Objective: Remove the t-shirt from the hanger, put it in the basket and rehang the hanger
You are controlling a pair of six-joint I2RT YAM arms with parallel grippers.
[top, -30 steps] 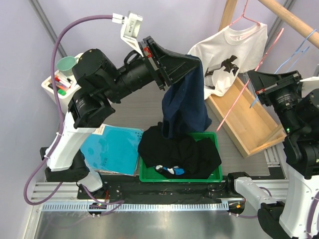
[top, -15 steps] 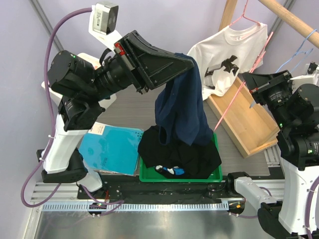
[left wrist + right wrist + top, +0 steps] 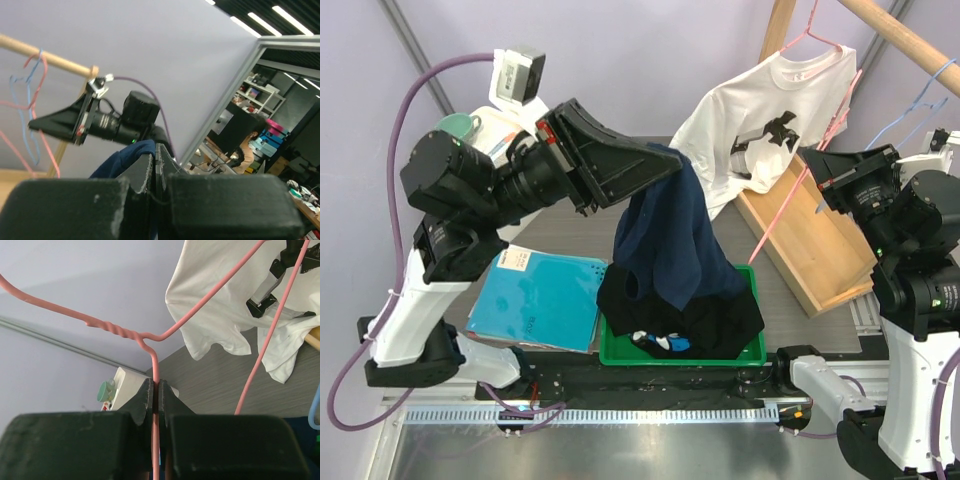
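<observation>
Navy t-shirt hangs pinched in my closed left gripper, its hem draped into the green bin. My right gripper is clamped on the pink hanger, off to the bin's far right. I'd lower the shirt over the bin's middle before releasing.

No legible text anywhere; faint print on the blue folder too small to read.

Arms: white links, black joints, purple cable
</observation>
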